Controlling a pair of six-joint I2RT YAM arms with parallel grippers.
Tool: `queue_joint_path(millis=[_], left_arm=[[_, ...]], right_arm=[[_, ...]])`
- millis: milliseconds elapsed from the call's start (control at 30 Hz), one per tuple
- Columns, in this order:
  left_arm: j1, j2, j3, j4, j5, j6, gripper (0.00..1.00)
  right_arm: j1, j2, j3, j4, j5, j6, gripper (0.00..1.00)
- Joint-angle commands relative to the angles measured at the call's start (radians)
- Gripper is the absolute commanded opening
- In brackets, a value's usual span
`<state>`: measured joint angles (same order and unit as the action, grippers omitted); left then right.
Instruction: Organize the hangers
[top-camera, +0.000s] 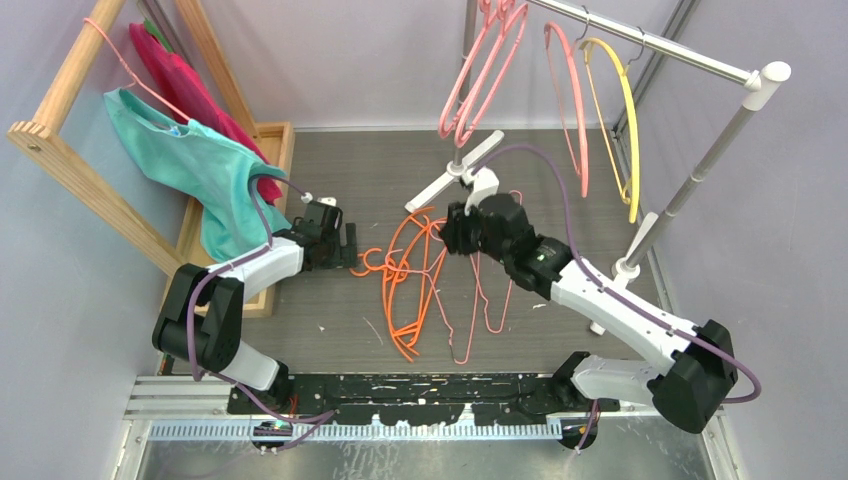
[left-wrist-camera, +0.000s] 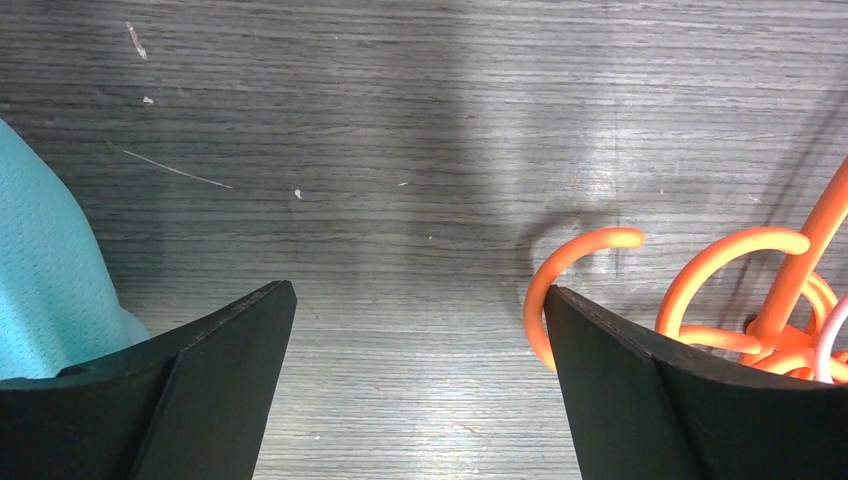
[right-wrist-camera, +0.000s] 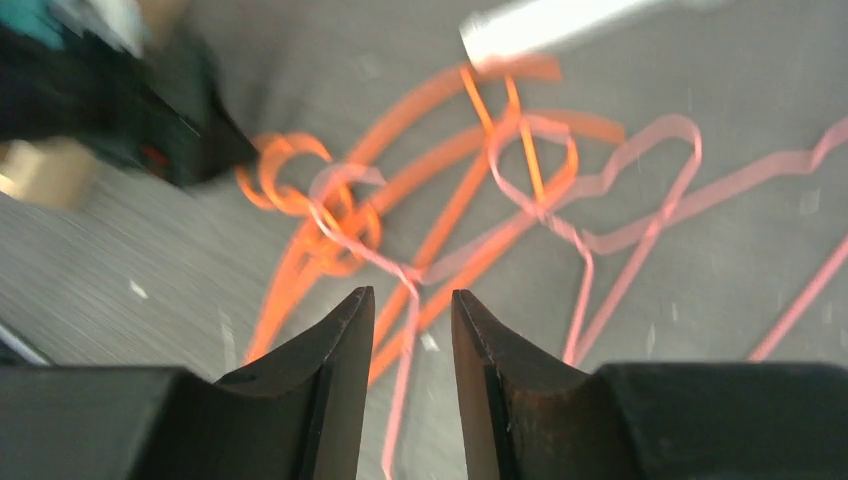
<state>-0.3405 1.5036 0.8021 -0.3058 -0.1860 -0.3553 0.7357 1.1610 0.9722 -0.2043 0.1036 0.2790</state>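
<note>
A tangle of orange hangers (top-camera: 405, 290) and thin pink hangers (top-camera: 480, 300) lies on the grey table. More pink hangers (top-camera: 480, 80) and a yellow one (top-camera: 622, 120) hang from the metal rail (top-camera: 650, 42). My right gripper (top-camera: 447, 232) hovers over the top of the tangle. In the right wrist view its jaws (right-wrist-camera: 411, 294) stand narrowly open, with a pink hanger wire (right-wrist-camera: 408, 330) running through the gap below them and touching neither. My left gripper (left-wrist-camera: 419, 288) is wide open and low over the table, an orange hook (left-wrist-camera: 570, 255) by its right finger.
A wooden rack (top-camera: 70, 150) at the left carries teal cloth (top-camera: 190, 160) on a thin pink hanger, and red cloth (top-camera: 185, 80). The rail's white foot (top-camera: 460, 165) lies just behind the tangle. Its slanted post (top-camera: 700, 170) stands at the right.
</note>
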Motion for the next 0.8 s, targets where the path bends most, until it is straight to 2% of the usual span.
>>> queue_joint_path(millis=[0,333,600,767], left_arm=[[-0.002,0.002,0.033,0.009,-0.001,-0.004,0.98],[-0.002,-0.001,0.032,0.007,-0.001,-0.005,0.98],[-0.002,-0.008,0.027,0.008,-0.003,-0.005,0.98],[-0.003,-0.013,0.023,0.009,-0.003,-0.006,0.98]], right_arm=[[-0.004,-0.052,-0.141,-0.047,0.071,0.076,0.4],[-0.004,0.076,-0.277,-0.029,0.123,0.125,0.38],[-0.004,0.111,-0.336,-0.001,0.218,0.167,0.37],[-0.005,0.141,-0.362,0.024,0.22,0.182,0.38]])
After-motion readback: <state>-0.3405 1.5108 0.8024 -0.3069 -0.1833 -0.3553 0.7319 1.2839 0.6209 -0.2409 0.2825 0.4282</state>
